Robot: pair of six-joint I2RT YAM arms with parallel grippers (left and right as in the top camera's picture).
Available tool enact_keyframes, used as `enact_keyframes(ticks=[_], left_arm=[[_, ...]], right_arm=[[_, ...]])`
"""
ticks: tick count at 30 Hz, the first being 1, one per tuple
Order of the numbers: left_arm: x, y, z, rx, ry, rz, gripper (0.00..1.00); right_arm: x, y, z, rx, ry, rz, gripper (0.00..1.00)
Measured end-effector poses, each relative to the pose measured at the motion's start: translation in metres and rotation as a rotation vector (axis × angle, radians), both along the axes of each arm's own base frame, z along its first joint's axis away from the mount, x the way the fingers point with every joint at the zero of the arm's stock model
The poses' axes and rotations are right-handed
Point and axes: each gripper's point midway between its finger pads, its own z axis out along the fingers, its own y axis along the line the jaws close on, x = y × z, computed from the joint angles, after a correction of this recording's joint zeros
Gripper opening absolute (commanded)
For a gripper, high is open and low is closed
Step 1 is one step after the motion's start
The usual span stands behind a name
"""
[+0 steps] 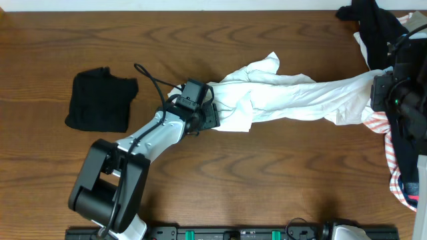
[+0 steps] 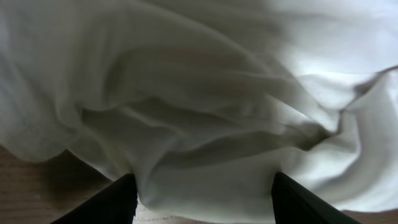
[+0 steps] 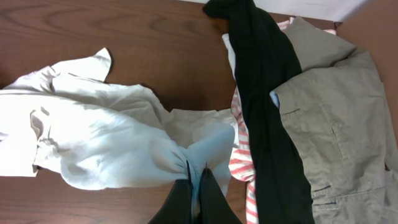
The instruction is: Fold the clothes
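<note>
We find the white shirt (image 1: 293, 97) roped out across mid-table (image 1: 280, 193), its long axis running left to right between our arms. The right gripper (image 3: 198, 175) pinches its bunched right end. At the left end the left gripper (image 2: 202, 186) stands spread, with cloth between its fingers (not clamped, we judge). Bare wood on the near side gives room to spread it. The folded black garment (image 1: 100, 100) lies well apart, and the unfolded pile (image 3: 323, 112) crowds the right edge.
</note>
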Motion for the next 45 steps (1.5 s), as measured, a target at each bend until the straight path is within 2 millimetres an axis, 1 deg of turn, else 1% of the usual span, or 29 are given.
enact_keyframes(ticks=[1,2,5,6,7,17,19,20,22,23,24,25,27,30,32,34,35,36,38,39,40,41,43,45], left_arm=[[0.000,0.000,-0.001,-0.001,0.005,0.007,0.56],[0.000,0.000,-0.002,-0.003,0.007,0.011,0.43],[0.000,0.000,-0.001,-0.009,0.010,0.028,0.19],[0.000,0.000,-0.002,-0.007,0.009,0.026,0.06],[0.001,0.000,-0.002,-0.006,0.009,0.026,0.06],[0.001,0.000,-0.001,-0.009,0.007,0.030,0.06],[0.002,0.000,0.004,-0.006,-0.009,0.014,0.06],[0.003,0.001,0.010,-0.002,-0.027,0.006,0.06],[0.004,0.005,0.029,0.012,-0.074,-0.005,0.06],[0.004,0.008,0.042,0.022,-0.108,-0.008,0.06],[0.007,0.012,0.059,0.034,-0.160,-0.009,0.06],[0.010,0.017,0.082,0.042,-0.228,-0.007,0.06],[0.013,0.025,0.120,0.052,-0.347,0.000,0.06],[0.012,0.037,0.177,0.062,-0.516,0.011,0.06],[0.008,0.045,0.204,0.068,-0.599,0.015,0.06],[0.006,0.054,0.222,0.079,-0.654,0.026,0.06],[0.006,0.059,0.227,0.086,-0.671,0.034,0.06],[0.006,0.064,0.231,0.093,-0.682,0.045,0.06],[0.003,0.071,0.229,0.101,-0.666,0.060,0.07],[0.002,0.072,0.225,0.101,-0.645,0.065,0.17],[0.000,0.072,0.218,0.102,-0.616,0.068,0.33],[-0.003,0.072,0.205,0.103,-0.560,0.077,0.43],[-0.004,0.071,0.188,0.096,-0.491,0.102,0.49],[-0.003,0.067,0.161,0.093,-0.394,0.121,0.53]], right_arm=[[0.000,0.000,0.000,0.001,0.000,0.001,0.01],[0.000,0.000,0.000,0.001,0.000,0.001,0.01],[0.000,0.000,0.000,0.001,0.000,0.001,0.01],[0.000,0.000,0.000,0.001,0.000,0.001,0.01],[0.000,0.000,0.000,0.001,0.000,0.001,0.01],[0.000,0.000,0.000,0.001,0.000,0.001,0.01],[0.000,0.000,0.000,0.001,0.000,0.001,0.01],[0.000,0.000,0.000,0.001,0.000,0.001,0.01],[0.000,0.000,0.000,0.001,0.000,0.001,0.01],[0.000,0.000,0.000,0.002,0.000,0.002,0.01],[0.000,0.000,0.000,0.002,0.000,0.002,0.01],[0.000,0.000,0.000,0.001,0.000,0.001,0.01],[0.000,0.000,0.000,0.002,-0.001,0.002,0.01],[0.000,0.000,0.000,0.002,0.000,0.002,0.01],[0.000,0.000,0.000,0.002,0.001,0.002,0.01],[0.000,0.000,0.000,0.002,0.001,0.002,0.01],[0.001,0.000,-0.001,0.002,0.001,0.002,0.01],[0.001,0.000,-0.001,0.002,0.001,0.002,0.01],[0.001,0.000,-0.001,0.002,0.002,0.002,0.01],[0.001,0.000,-0.001,0.003,0.002,0.002,0.01],[0.001,0.001,-0.001,0.003,0.001,0.003,0.01],[0.001,0.001,-0.001,0.003,0.001,0.003,0.01],[0.001,0.001,-0.001,0.003,0.001,0.003,0.01],[0.001,0.001,-0.001,0.003,0.001,0.003,0.01]])
